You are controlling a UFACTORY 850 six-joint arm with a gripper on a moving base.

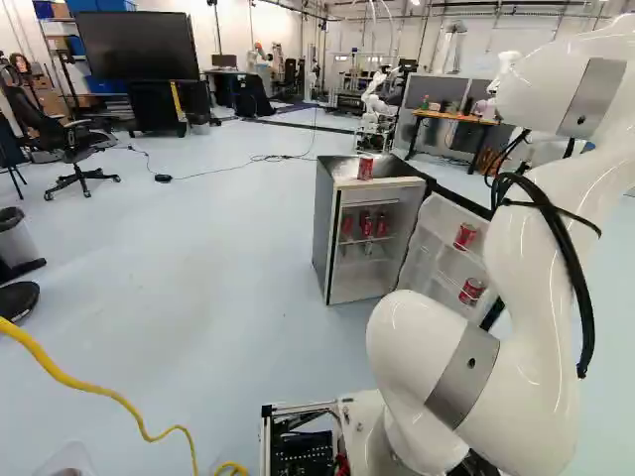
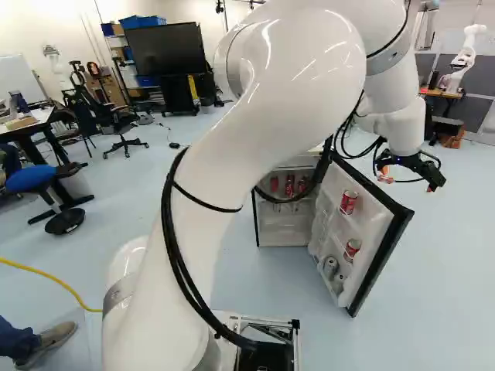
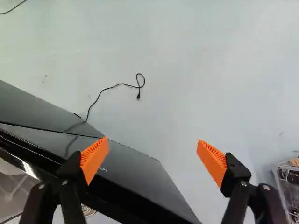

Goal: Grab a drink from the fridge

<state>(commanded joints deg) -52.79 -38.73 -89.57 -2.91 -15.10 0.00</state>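
Outside the open fridge door (image 2: 375, 224), the hand (image 2: 410, 182) hangs, fingers spread; that door stands between it and the shelved red cans (image 1: 382, 224). Door cans (image 1: 465, 235) sit in its racks, another can (image 1: 365, 169) atop the fridge (image 1: 322, 228).

We hold our gripper (image 2: 408, 182) to the right of the fridge (image 1: 322, 233), with one finger over the outer face of its open door (image 2: 375, 232) and the other over floor (image 3: 224, 84). That door bars our straight way to the fridge's shelves. Our free way in runs through the fridge's open front, where red cans (image 1: 365, 225) crowd the upper shelf. Over the can (image 1: 365, 169) on the fridge's top, we have room from above.
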